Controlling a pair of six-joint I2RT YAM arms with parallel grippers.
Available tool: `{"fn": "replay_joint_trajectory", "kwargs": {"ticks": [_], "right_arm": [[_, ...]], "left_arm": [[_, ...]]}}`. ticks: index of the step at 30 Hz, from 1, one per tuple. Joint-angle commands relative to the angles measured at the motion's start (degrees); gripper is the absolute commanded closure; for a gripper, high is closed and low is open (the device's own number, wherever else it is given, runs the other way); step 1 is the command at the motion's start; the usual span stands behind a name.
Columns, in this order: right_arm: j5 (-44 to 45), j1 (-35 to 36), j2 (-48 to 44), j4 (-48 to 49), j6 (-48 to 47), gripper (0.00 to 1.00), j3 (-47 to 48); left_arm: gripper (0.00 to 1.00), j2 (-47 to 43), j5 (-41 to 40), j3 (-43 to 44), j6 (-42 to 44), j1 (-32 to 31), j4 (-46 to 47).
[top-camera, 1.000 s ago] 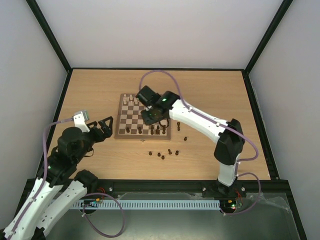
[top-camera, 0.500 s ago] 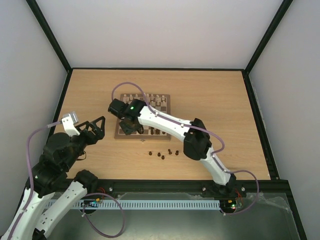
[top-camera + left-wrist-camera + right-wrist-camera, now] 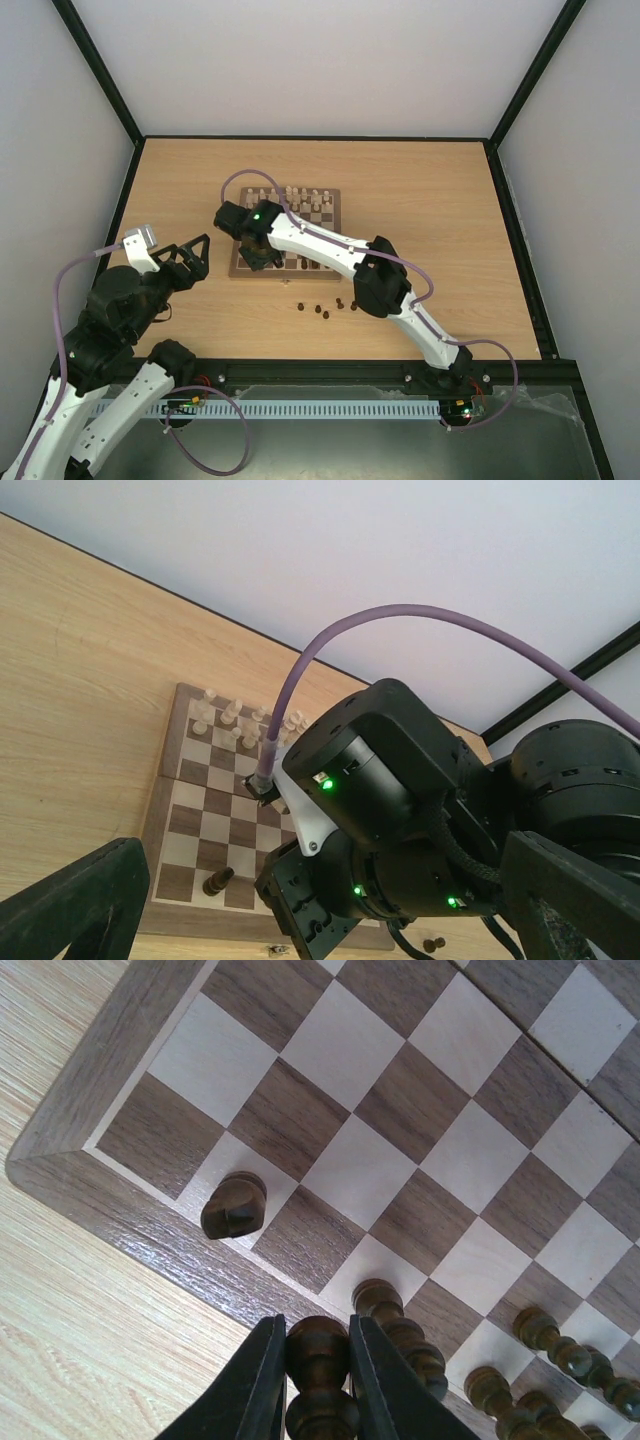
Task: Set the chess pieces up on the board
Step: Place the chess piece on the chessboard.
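We saw the right gripper (image 3: 316, 1332) pinching a dark brown turned wooden chess piece (image 3: 321, 1410) at lower centre, by the glossy brown-framed checkered wooden board (image 3: 95, 1090). A rounded dark piece (image 3: 233, 1205) stood nearby. The left gripper (image 3: 200, 258) hung spread wide.

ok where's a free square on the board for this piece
Free: the corner square beside the lone dark piece, and the middle rows of the board. Crowded: the near row right of the right gripper and its held piece, packed with dark pieces.
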Motion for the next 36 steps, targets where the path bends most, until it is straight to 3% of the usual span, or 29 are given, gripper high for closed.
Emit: {"fn": "replay_joint_trajectory", "kwargs": {"ticks": [1,36], "right_arm": [[-0.7,-0.6,2.4,-2.5,-1.4,0.83,1.5],[-4.2,-2.6,4.8,2.2,-2.0,0.82,-2.1]], "left_arm": [[0.01,0.0,-0.2,0.8,0.5,0.4,-0.3],[0.01,0.9,-1.1,-0.7,0.7,0.4,0.9]]}}
